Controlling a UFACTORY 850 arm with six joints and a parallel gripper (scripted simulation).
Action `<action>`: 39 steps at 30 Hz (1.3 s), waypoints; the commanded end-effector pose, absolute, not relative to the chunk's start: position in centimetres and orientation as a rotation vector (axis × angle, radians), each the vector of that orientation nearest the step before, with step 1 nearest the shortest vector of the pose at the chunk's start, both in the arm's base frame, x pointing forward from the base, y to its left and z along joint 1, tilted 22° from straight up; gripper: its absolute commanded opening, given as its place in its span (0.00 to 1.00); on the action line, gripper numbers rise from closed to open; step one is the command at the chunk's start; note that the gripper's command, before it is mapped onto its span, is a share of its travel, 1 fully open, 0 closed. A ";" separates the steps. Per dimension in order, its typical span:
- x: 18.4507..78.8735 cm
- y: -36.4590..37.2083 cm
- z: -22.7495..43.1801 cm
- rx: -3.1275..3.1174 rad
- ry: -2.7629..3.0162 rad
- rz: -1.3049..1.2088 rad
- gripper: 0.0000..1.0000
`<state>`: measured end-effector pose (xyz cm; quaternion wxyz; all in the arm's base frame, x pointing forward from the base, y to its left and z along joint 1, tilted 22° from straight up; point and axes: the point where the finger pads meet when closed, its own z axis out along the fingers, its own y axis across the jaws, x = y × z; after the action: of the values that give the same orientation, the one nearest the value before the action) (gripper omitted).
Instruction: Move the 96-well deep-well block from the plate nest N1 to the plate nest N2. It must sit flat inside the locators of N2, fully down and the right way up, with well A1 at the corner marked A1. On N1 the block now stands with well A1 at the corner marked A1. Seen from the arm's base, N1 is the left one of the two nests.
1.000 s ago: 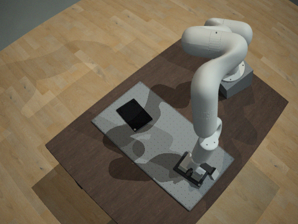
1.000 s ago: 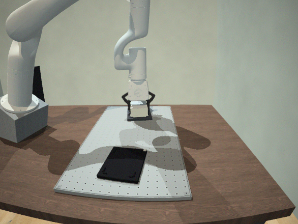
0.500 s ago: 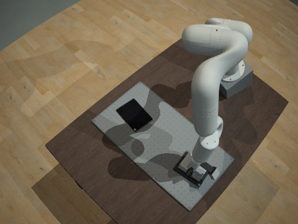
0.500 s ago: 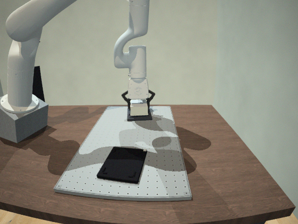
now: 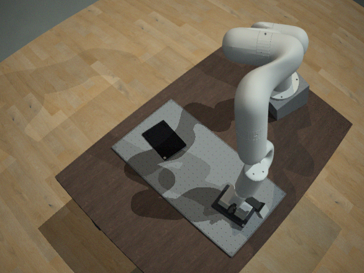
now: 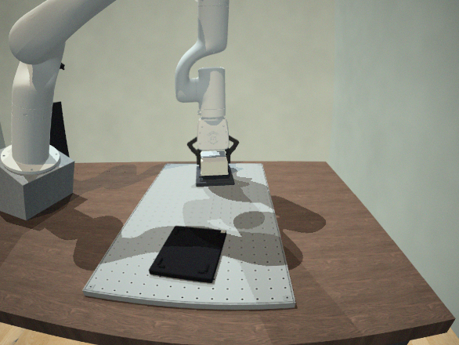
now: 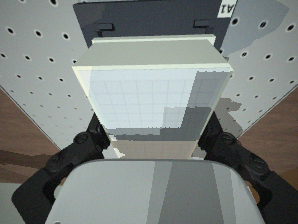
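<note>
Your tool (image 6: 212, 156) stood wide, clamped on the deep-well block (image 7: 152, 97) (fingers on its sides), above nest N1 (image 7: 150, 20).

In the wrist view the fingertips of the gripper (image 7: 150, 142) are hidden behind the sides of the block (image 7: 152, 100); only the dark linkages at 4 and 8 o'clock are seen. The wells are too faint to be counted. Nest N1 is cut off at 12 o'clock, its A1 label clipped by the edge. In the top view the block (image 5: 236, 207) is largely covered by the arm (image 5: 253, 124). In the exterior view the arm (image 6: 31, 98) is cut off at 12 o'clock.
</note>
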<state>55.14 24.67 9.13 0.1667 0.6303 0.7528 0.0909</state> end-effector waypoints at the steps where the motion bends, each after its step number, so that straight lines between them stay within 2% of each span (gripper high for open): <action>1: 55.1 24.7 9.4 1.794 2.142 0.260 0.00; 39: 53.5 25.1 13.5 1.794 2.142 0.261 0.00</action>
<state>53.56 24.99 13.12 0.1670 0.6302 0.7527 0.0913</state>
